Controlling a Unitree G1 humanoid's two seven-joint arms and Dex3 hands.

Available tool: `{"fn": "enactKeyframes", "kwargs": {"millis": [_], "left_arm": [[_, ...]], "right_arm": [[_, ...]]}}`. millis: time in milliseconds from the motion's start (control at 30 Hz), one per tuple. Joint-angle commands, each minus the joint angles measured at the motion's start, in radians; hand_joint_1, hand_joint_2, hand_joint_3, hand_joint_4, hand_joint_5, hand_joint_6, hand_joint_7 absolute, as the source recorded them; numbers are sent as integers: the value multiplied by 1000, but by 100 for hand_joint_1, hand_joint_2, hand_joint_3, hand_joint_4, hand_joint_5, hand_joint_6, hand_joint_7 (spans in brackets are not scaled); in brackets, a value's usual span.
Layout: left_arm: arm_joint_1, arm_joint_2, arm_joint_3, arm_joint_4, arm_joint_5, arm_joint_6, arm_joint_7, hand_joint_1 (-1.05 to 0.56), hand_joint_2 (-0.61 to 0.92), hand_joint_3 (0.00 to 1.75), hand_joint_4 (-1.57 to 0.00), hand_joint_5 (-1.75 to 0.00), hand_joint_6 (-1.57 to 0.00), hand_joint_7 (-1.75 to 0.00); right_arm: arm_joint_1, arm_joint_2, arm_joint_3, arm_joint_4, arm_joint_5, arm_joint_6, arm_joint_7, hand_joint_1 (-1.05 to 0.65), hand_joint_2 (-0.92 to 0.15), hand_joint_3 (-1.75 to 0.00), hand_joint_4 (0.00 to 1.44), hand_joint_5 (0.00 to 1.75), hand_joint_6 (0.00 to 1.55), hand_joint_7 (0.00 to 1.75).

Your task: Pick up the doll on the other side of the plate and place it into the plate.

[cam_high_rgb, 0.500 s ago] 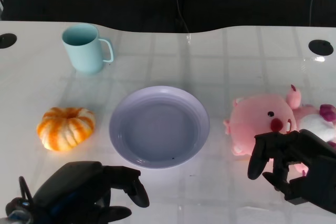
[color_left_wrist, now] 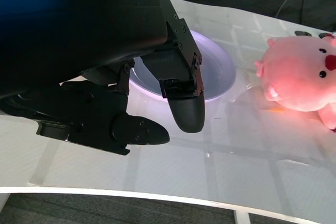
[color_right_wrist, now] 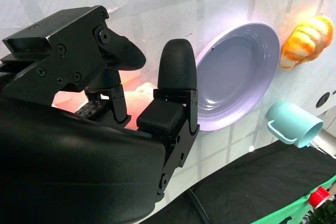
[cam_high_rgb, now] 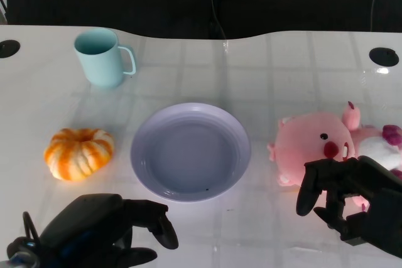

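Observation:
A pink plush doll lies on its side on the white table, to the right of the lavender plate; it also shows in the left wrist view. My right hand hovers just in front of the doll, fingers apart, holding nothing; its fingers hide most of the doll in the right wrist view. My left hand hangs at the near left, in front of the plate, open and holding nothing. Nothing lies in the plate.
An orange pumpkin toy lies left of the plate. A light teal mug stands at the back left. Two round black holes sit in the tabletop's far corners. The table's far edge meets a dark backdrop.

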Motion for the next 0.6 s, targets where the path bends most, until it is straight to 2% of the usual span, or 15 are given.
{"fn": "enactKeyframes", "kwargs": {"millis": [33,400,600], "left_arm": [[8,17,11,0,-7,-4,-5,-17,92,26,-62,-159,-78,-79],[4,11,2,5,13,0,-1,-17,92,24,-62,-157,-78,-78],[13,28,20,7,-5,-16,-6,-17,92,25,-62,-155,-78,-77]], "right_arm": [[4,-11,-6,-15,2,2,-2,5,-57,-98,76,147,75,122],[6,-14,-8,-16,1,6,-2,7,-58,-97,75,143,75,117],[6,2,1,-13,3,1,-11,6,-59,-93,76,139,77,114]]}}
